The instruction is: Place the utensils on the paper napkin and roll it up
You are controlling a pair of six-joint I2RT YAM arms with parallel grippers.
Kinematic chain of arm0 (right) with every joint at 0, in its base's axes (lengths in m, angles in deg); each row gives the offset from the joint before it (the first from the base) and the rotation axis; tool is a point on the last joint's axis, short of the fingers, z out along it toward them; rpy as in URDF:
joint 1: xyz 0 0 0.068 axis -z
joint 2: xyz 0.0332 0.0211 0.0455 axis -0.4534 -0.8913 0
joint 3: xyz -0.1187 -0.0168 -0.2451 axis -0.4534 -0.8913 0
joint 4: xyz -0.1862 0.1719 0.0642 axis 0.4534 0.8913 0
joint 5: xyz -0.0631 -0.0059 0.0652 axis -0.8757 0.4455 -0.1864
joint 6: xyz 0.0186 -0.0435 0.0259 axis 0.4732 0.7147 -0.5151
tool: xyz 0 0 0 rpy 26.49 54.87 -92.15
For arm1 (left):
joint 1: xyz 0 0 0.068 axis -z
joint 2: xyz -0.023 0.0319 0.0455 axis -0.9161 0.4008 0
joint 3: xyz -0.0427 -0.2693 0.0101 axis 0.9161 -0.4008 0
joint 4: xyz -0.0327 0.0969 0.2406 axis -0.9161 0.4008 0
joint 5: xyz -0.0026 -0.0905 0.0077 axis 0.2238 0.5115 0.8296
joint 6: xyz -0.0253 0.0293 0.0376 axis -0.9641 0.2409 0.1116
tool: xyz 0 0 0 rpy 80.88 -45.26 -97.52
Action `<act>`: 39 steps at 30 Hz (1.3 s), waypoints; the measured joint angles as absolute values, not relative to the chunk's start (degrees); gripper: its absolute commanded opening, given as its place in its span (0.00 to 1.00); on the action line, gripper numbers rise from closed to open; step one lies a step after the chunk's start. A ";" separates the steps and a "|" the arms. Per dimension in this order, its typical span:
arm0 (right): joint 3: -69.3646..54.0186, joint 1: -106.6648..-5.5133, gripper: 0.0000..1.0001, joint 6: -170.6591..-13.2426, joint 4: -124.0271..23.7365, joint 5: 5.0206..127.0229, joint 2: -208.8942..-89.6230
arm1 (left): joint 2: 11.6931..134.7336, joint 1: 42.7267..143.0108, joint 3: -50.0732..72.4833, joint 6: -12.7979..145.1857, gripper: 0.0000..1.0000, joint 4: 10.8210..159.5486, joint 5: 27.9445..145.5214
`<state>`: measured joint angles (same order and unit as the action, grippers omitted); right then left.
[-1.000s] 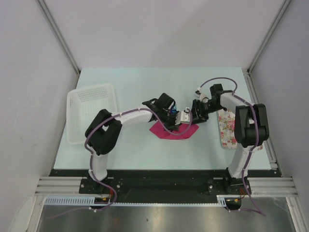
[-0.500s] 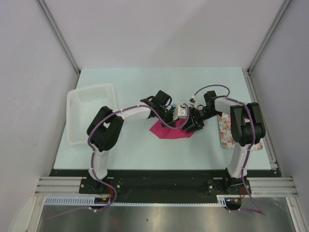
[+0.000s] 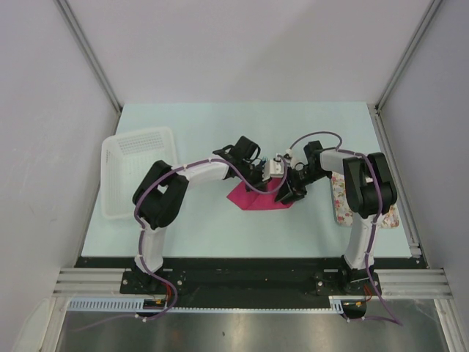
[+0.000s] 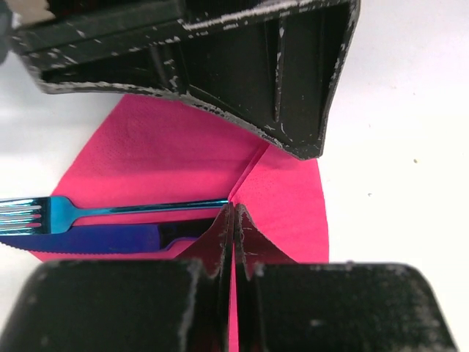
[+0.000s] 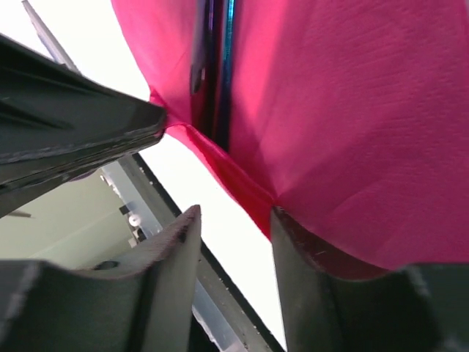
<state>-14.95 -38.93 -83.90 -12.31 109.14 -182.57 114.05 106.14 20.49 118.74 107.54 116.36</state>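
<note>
The pink paper napkin (image 3: pixel 256 199) lies mid-table, and its right part is lifted into a fold. In the left wrist view a blue fork (image 4: pixel 110 211) and a blue knife (image 4: pixel 88 238) lie side by side on the napkin (image 4: pixel 168 158). My left gripper (image 4: pixel 234 210) is shut, pinching the raised napkin fold. My right gripper (image 5: pixel 234 220) faces it closely with its jaws apart; the napkin's (image 5: pixel 344 110) edge rests on one finger (image 5: pixel 308 279). The utensils (image 5: pixel 216 66) show as a dark strip in the crease. In the top view both grippers meet above the napkin's right side.
A white plastic basket (image 3: pixel 139 172) sits at the table's left. A floral-patterned tray (image 3: pixel 341 199) lies at the right, partly under the right arm. The two arms crowd the table's middle, and grey walls enclose the table.
My right gripper has moved left and down to the napkin's right edge, close to the left gripper. The napkin's right corner has folded inward. The left gripper has kept its pinch.
</note>
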 measured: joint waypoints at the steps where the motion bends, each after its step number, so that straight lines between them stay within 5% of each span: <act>1: -14.95 -38.99 0.35 -83.86 -12.44 109.06 -182.68 | 114.05 106.14 20.49 118.66 0.00 107.23 116.32; 5: -14.95 -39.23 0.24 -84.05 -13.00 108.07 -183.27 | 114.08 106.14 20.49 118.07 0.00 105.97 116.14; 9: -14.93 -39.56 0.01 -84.05 -13.59 107.26 -184.03 | 114.08 106.05 20.49 117.28 0.25 105.42 116.08; 12: -14.91 -39.65 0.00 -84.25 -13.79 106.89 -185.04 | 114.05 105.70 20.49 116.69 0.42 105.83 115.77; 18: -14.75 -39.61 0.00 -84.78 -13.73 106.96 -185.30 | 111.30 103.73 16.29 111.05 0.54 105.33 115.73; 31: -14.73 -39.63 0.00 -85.37 -13.73 106.80 -185.30 | 108.70 102.93 11.87 95.10 0.42 102.42 114.44; 39: -14.64 -39.72 0.01 -85.48 -13.66 106.67 -185.30 | 110.60 102.93 11.90 91.27 0.19 101.55 114.13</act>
